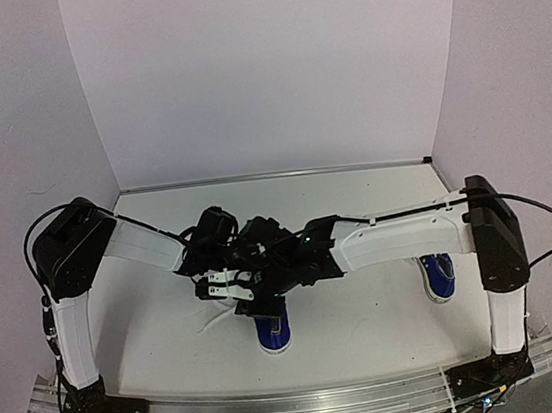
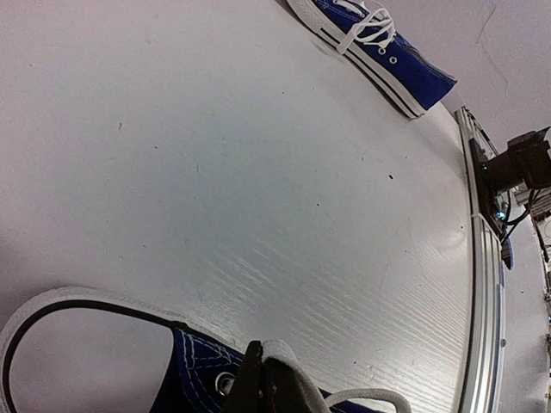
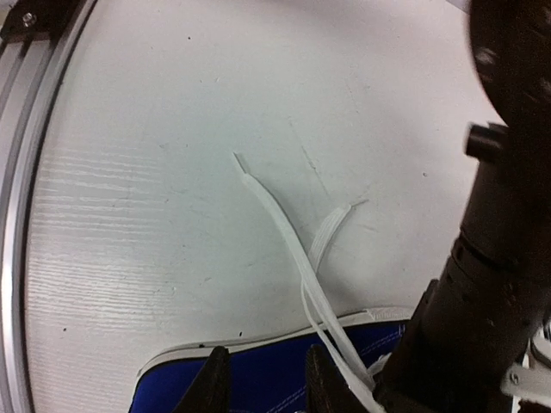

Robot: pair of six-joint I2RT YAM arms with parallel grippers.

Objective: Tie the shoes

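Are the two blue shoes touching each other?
Apart. The top external view shows bare table between the centre shoe and the right shoe.

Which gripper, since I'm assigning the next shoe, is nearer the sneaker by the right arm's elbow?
Left, narrowly. Both work over the middle sneaker; the left gripper is on the side facing that other sneaker, the right gripper just beyond.

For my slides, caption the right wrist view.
Loose white laces trail from a blue sneaker across the table, right gripper open over it.
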